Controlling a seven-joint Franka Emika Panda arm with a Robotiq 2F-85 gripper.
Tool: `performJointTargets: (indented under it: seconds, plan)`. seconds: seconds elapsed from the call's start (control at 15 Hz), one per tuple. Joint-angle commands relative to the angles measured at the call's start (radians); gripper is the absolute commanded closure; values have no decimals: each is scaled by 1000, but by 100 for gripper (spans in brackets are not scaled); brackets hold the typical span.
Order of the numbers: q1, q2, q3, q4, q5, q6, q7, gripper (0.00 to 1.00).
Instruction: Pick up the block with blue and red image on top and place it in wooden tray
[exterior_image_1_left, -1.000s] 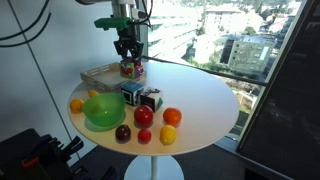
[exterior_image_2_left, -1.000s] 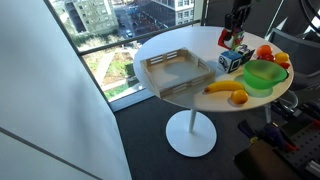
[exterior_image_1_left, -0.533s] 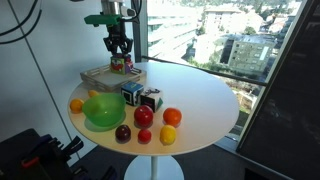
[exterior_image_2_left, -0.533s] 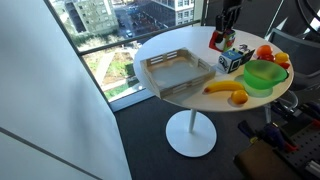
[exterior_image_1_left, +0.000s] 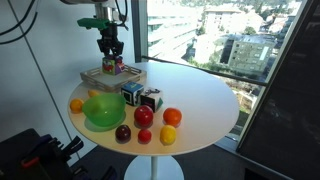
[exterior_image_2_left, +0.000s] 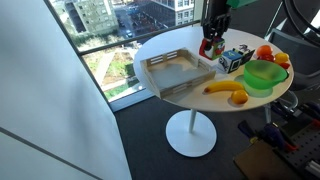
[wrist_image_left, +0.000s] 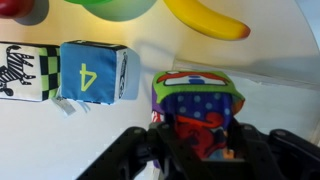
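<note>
Hand (exterior_image_1_left: 111, 61), downward around block (exterior_image_1_left: 111, 67), now nearer wooden tray (exterior_image_1_left: 90, 77).

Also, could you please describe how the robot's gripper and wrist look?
The gripper is black, with two angular, linked fingers in matte black. Above it, the wrist has a bright green section. I can read no markings, and a black cable loops beside the wrist.

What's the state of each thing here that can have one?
gripper: shut on the block
block: held in the air, not yet in the tray
tray: empty
bowl: looks empty
cubes: resting side by side
</note>
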Motion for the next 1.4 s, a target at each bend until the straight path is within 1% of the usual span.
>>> performJointTargets:
  seconds: [0.0, 0.07, 0.13, 0.47, 0.53, 1.07, 1.33]
  plan:
    - [6, 23, 7, 28, 13, 2, 50, 78]
    - [5, 11, 6, 4, 0, 5, 27, 78]
    - [6, 14, 7, 4, 0, 5, 29, 53]
    - [6, 17, 7, 3, 0, 5, 29, 53]
    - [6, 17, 7, 3, 0, 5, 29, 78]
    - [33, 93, 19, 74, -14, 8, 44, 78]
    - [52, 141, 18, 114, -26, 28, 55, 78]
